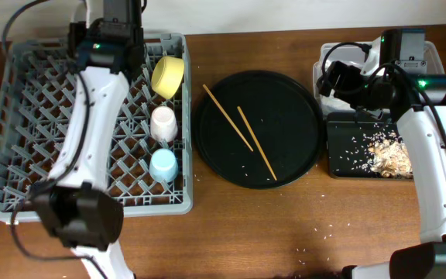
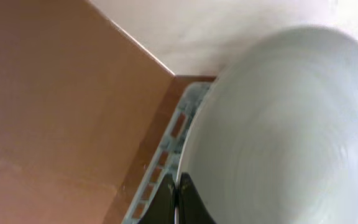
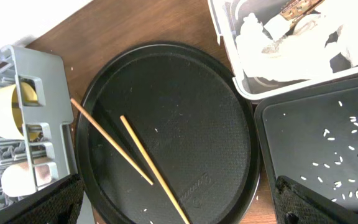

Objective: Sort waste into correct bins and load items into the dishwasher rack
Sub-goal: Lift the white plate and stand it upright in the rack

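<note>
One pale grey-white round plate (image 2: 278, 124) clenched in left tool (image 2: 178, 202); I'd slot it upright, grey plastic rack's (image 1: 22, 116) 11 o'clock.

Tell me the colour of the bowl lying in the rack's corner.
Yellow; the small bowl shows best in the overhead view.

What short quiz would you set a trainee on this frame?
1. True or false: both chopsticks lie on the round tray.
2. Which cup stands nearer the bowl in the rack? A) pink cup B) blue cup
3. Fill in: the right gripper is ___.
Key: 1 true; 2 A; 3 open.
</note>
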You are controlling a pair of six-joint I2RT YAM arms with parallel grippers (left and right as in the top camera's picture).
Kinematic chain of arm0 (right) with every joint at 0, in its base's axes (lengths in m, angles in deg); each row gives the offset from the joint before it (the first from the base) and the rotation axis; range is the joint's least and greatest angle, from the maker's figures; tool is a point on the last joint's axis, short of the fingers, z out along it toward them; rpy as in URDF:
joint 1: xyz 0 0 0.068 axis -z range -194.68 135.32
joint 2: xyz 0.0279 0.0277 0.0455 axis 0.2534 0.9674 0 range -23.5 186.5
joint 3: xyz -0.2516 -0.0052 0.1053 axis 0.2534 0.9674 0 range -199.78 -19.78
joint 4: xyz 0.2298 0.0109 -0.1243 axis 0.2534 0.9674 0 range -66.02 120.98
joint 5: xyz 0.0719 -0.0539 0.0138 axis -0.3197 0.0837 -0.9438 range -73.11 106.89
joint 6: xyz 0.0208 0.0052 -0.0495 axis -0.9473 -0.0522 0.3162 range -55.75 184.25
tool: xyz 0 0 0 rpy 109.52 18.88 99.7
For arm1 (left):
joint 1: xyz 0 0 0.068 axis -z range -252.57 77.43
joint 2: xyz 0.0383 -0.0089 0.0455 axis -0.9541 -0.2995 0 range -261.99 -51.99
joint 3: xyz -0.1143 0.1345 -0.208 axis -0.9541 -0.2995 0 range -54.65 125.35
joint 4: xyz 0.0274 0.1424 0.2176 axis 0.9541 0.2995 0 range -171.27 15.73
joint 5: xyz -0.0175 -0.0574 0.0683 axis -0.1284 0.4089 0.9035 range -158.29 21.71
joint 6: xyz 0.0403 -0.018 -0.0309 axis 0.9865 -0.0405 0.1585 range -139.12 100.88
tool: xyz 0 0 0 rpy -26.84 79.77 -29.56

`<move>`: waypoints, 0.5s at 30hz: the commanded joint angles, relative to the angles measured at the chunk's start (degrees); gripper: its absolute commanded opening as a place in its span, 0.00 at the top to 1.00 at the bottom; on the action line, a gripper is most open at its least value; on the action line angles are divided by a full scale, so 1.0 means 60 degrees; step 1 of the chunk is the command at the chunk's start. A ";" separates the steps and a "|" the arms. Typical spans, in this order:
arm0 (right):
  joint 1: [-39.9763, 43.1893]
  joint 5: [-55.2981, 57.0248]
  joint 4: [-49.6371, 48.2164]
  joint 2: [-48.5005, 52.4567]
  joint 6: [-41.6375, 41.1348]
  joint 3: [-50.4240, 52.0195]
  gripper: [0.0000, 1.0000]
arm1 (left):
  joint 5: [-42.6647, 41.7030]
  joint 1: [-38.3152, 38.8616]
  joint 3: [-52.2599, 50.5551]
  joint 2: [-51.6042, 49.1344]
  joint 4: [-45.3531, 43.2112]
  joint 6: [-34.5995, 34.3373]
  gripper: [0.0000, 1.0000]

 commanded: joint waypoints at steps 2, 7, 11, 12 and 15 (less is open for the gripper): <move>-0.0087 -0.0011 -0.0015 0.0087 -0.0044 -0.0058 0.02 | 0.0062 0.0029 0.0029 -0.1086 -0.1333 0.1373 1.00; -0.0087 -0.0011 0.0011 0.0087 -0.0044 -0.0058 0.01 | 0.0062 0.0029 0.0029 -0.1741 -0.2171 0.1453 1.00; -0.0087 -0.0011 0.0011 0.0087 -0.0044 -0.0058 0.02 | 0.0022 0.0029 0.0029 -0.1996 -0.2306 0.1450 1.00; -0.0087 -0.0011 0.0011 0.0087 -0.0044 -0.0058 0.02 | -0.0018 0.0029 0.0029 -0.2018 -0.2306 0.1450 1.00; -0.0087 -0.0011 0.0011 0.0087 -0.0044 -0.0058 0.02 | -0.0528 0.0029 0.0025 -0.2025 -0.2295 0.1450 1.00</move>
